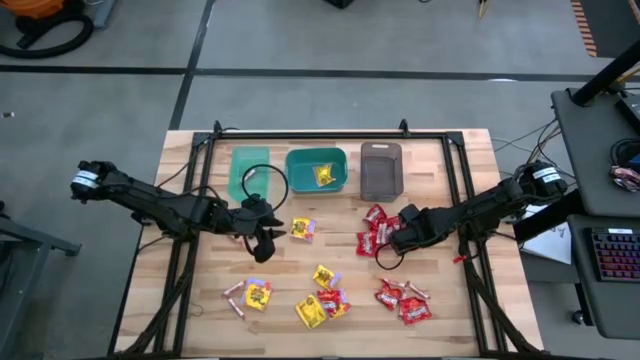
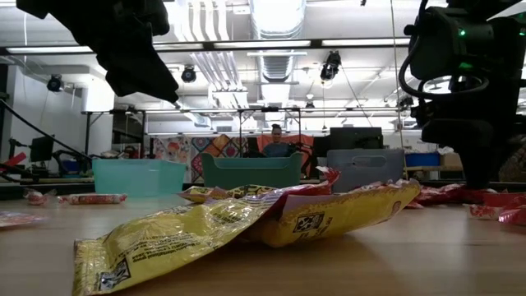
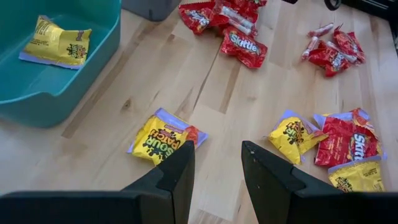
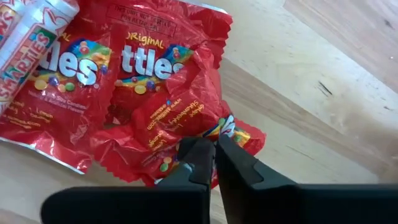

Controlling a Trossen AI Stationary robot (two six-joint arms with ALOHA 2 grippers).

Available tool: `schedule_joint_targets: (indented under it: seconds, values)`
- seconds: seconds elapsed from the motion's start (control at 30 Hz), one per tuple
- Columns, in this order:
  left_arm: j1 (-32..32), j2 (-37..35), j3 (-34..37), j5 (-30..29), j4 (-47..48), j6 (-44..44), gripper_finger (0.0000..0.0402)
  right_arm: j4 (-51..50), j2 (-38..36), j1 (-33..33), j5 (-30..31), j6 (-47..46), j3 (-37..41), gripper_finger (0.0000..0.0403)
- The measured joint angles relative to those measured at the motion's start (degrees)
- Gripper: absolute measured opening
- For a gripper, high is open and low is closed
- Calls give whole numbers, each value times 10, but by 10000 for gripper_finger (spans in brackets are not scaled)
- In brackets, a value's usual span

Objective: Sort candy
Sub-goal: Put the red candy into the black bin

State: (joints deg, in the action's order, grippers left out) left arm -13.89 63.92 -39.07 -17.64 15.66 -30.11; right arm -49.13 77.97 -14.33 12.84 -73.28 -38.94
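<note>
Candy lies scattered on the wooden table: red packets (image 1: 374,228), yellow packets (image 1: 311,310) and thin sticks (image 1: 234,291). My right gripper (image 1: 393,243) points steeply down at the red heap and is shut on a red packet (image 4: 177,115). My left gripper (image 1: 265,245) hangs open above the table, its fingers (image 3: 177,171) just short of a yellow packet (image 3: 163,135) that lies flat on the wood. One yellow packet (image 3: 57,42) rests on the floor of the middle teal bin (image 1: 317,170). My right gripper pinches a crumpled fold of the red packet's wrapper (image 4: 200,127) between its two fingertips. The fingers come from above, pointing steeply down. The packet lies on the table, overlapping other red packets.
Three bins stand in a row at the far side: a teal one (image 1: 250,172), the middle teal bin, a grey one (image 1: 381,170). A black frame rail (image 1: 330,133) rims the table. More red packets (image 1: 405,300) and yellow packets (image 1: 258,294) lie near the front edge.
</note>
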Motion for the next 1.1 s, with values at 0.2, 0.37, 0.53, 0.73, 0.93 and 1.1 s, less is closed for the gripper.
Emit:
schedule_joint_targets:
  seconds: [0.2,0.37,0.53,0.73,0.93,1.1]
  values:
    - [0,-12,-3,0,4,9,116,-19,-25,0,0,5,-4,8]
    - [0,-26,-21,0,0,45,116,-56,-58,0,20,9,-26,8]
    - [0,-28,-24,0,-11,87,116,-57,-85,0,37,24,-42,8]
    - [0,-29,-24,0,-11,106,116,-57,-102,0,38,30,-46,8]
    - [1,-35,-24,1,-7,145,113,-57,-104,0,30,27,-47,8]
    - [11,-52,-24,2,22,185,93,-56,-105,13,-3,13,-47,9]
